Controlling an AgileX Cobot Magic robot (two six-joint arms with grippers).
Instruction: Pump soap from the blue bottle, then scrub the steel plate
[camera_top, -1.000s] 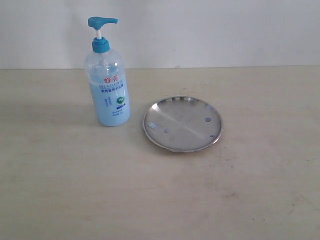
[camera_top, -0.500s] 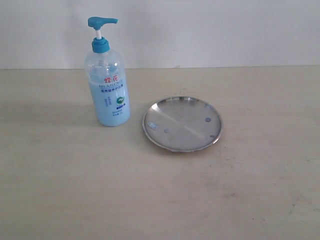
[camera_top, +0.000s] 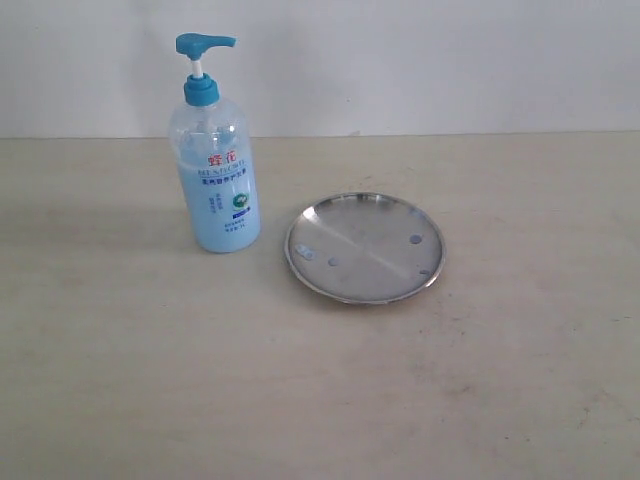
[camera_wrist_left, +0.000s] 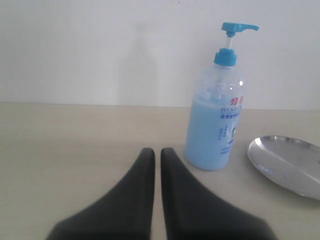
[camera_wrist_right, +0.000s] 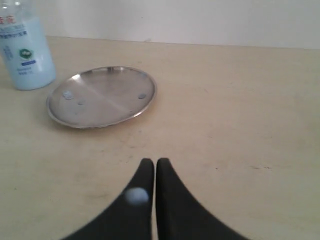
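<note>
Blue bottle (camera_top: 215, 190): upright on my table (camera_top: 320, 400), just beside the steel plate (camera_top: 365, 247).
Left gripper (camera_wrist_left: 157, 152): clenched, empty; only its wrist view shows it.
Right gripper (camera_wrist_right: 154, 162): clenched, empty; bottle top cut off there.

Left gripper (camera_wrist_left: 157, 152) seen as two matte black fingers (camera_wrist_left: 132, 200), broad at the base, curved inward to narrow rounded tips, right gripper (camera_wrist_right: 154, 162) formed of the same smooth black tapered pair, a small blurred whitish spot (camera_wrist_right: 135, 195) borne on one finger
</note>
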